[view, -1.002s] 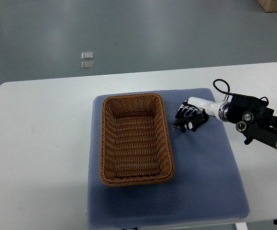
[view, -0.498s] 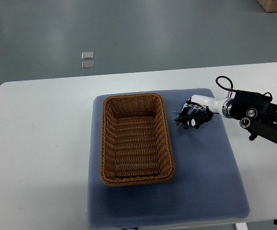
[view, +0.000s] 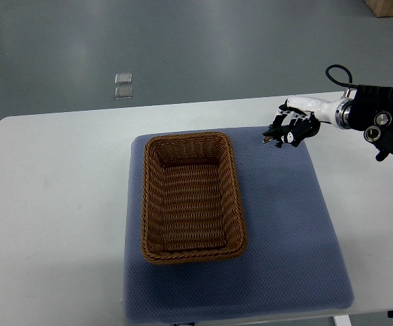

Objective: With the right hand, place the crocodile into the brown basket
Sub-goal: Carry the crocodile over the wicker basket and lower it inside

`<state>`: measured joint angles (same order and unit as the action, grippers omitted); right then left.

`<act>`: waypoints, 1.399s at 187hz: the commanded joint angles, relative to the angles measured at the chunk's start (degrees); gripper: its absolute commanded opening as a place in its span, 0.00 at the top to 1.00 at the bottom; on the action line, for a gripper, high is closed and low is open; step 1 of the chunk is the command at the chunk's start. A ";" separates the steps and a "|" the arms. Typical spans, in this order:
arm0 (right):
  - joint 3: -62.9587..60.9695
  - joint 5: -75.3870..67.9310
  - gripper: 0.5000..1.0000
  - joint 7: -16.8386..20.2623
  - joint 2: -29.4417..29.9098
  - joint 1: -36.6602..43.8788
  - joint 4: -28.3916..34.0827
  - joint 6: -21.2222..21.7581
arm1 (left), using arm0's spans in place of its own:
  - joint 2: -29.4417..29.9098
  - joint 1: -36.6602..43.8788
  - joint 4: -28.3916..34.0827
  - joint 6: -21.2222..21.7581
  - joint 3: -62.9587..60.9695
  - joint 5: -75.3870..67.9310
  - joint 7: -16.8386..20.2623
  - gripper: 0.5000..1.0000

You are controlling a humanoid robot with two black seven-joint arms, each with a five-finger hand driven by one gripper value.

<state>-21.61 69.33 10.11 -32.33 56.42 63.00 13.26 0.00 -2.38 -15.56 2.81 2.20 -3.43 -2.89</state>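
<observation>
Right hand (view: 292,129) is over the far right corner of the blue mat (view: 291,224), arm coming in from the right. Its fingers are curled tight round a small dark thing poking out on its left side, which I take for the crocodile (view: 272,138). It's dark on black, so I can't make out exactly where toy ends and fingers begin. Brown basket (view: 238,197) sits on the left part of the mat w/ nothing in it; the hand is off to its far right, not above it. So pickup looks done; carry over to the basket and release are both left to do. No left hand in sight. Re writing: no brand, label or text readable on desk (view: 60,204), mat, basket or arm.
</observation>
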 commanded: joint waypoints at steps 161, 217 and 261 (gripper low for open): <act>0.25 -4.11 1.00 -0.71 16.69 2.47 5.11 2.65 | 0.00 -0.08 -0.08 -0.44 0.17 0.00 -0.01 0.00; 0.16 -3.76 1.00 -1.41 19.76 -1.93 4.32 -0.25 | 0.00 -0.17 -0.08 -0.53 0.17 0.00 -0.01 0.00; 0.07 -3.59 1.00 -1.59 20.11 -3.51 3.80 -0.34 | 0.00 -0.17 0.00 -0.53 0.26 0.00 -0.01 0.00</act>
<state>-21.51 65.65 8.70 -12.32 53.48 67.00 12.94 0.00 -2.55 -15.62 2.23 2.45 -3.43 -2.90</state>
